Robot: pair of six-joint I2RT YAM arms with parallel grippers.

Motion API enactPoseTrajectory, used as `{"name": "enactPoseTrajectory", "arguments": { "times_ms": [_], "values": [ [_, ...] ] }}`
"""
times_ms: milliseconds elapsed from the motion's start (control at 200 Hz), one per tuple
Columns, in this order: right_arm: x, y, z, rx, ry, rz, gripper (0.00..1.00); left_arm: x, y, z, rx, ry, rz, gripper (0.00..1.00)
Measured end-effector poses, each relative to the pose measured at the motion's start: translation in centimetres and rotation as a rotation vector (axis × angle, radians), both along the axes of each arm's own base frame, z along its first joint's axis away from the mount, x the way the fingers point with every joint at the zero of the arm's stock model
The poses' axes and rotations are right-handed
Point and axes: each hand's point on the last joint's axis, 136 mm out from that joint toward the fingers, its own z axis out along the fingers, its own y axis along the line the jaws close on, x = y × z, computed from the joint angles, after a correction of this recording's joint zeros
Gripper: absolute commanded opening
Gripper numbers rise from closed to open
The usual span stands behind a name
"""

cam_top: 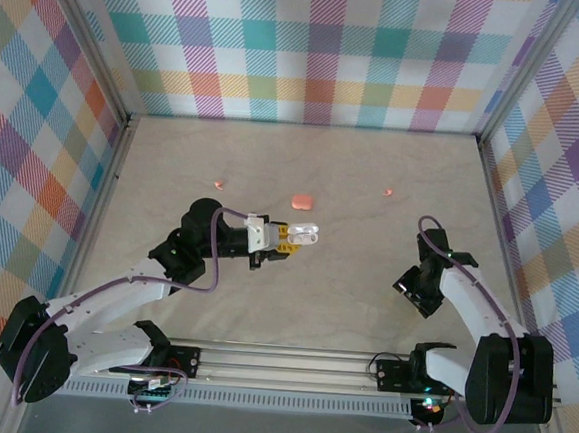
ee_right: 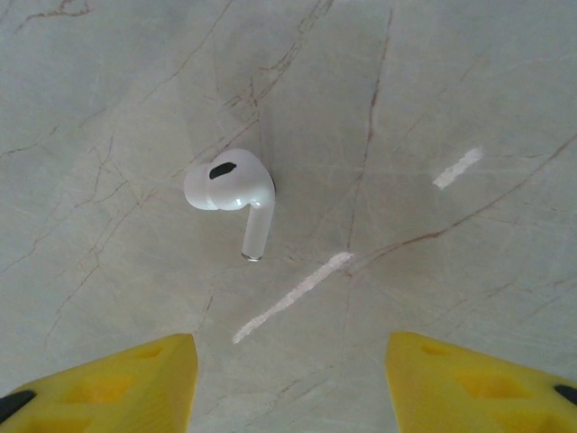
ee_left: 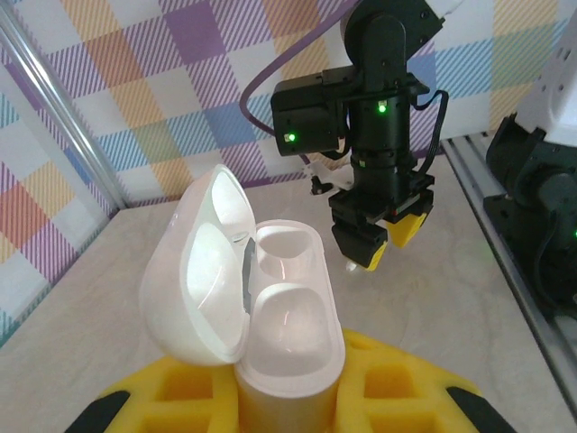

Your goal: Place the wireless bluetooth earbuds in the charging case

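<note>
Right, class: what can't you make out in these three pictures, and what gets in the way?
- Top view: two pink specks, too small to identify.
- Top view: pink case, too small to tell lid open or shut.
- Left wrist view: white case, base hidden between the left gripper fingers.
- Right wrist view: white earbud, underside hidden against the table.

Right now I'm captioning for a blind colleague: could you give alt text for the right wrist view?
A white earbud lies on the marbled table, its stem pointing back toward the open right end effector, whose yellow fingertips are clear of it.
</note>
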Motion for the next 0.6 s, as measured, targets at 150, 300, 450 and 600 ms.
{"name": "enactPoseTrajectory", "arguments": {
  "times_ms": [150, 300, 450, 600],
  "values": [
    [0.4, 0.2, -0.6, 0.01, 0.008, 0.012, 0.53, 0.0, 0.1, -0.2, 0.022, -0.036, 0.02, 0.09],
    [0.9, 0.5, -1.0, 0.023, 0.008, 0.023, 0.49, -0.2, -0.1, -0.5, 0.05, -0.078, 0.028, 0.09],
    [1.3, 0.9, -1.5, 0.041, 0.008, 0.032, 0.43, 0.0, -0.1, -1.2, 0.078, -0.099, 0.046, 0.09],
    [2.1, 1.5, -1.8, 0.071, -0.011, 0.059, 0.34, 0.2, 0.1, -1.8, 0.105, -0.101, 0.064, 0.08]
  ]
}}
